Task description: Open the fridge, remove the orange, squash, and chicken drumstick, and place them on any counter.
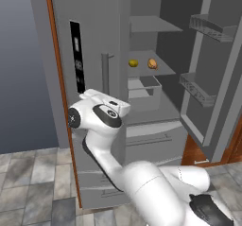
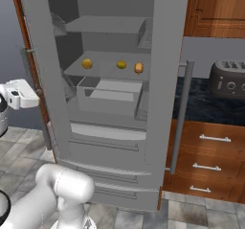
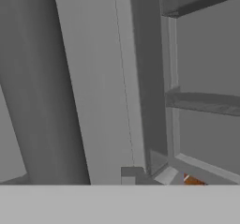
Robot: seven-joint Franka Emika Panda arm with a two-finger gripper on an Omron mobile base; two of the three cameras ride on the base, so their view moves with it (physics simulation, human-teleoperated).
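The fridge [image 1: 94, 40] stands with both upper doors swung out. In the left base view the left door sits at the left, its black display panel [image 1: 77, 57] facing the camera and a vertical bar handle [image 1: 106, 73] just beside it. The white arm rises from the lower right of that view, and its hand [image 1: 106, 104] sits low in front of this door, close to the handle. The fingertips are hidden behind the hand, so I cannot tell whether the jaws are apart or together — nothing shows between them.

Further right, the lit interior shows a middle shelf [image 2: 105, 70] above a clear bin [image 2: 109, 96]. Seen from the right base view, three small pieces lie on that shelf in a row: an orange-yellow round one [image 2: 86, 63] at the left, a small yellow ball [image 2: 121, 64] in the middle, and a golden-brown piece at the right — probably the chicken drumstick [image 2: 139, 68], though it is too small to be sure. They are apart from each other.

Right of the fridge, the dark counter [image 2: 201, 106] carries a grey toaster [image 2: 228, 82], with wooden drawers [image 2: 210, 158] beneath.
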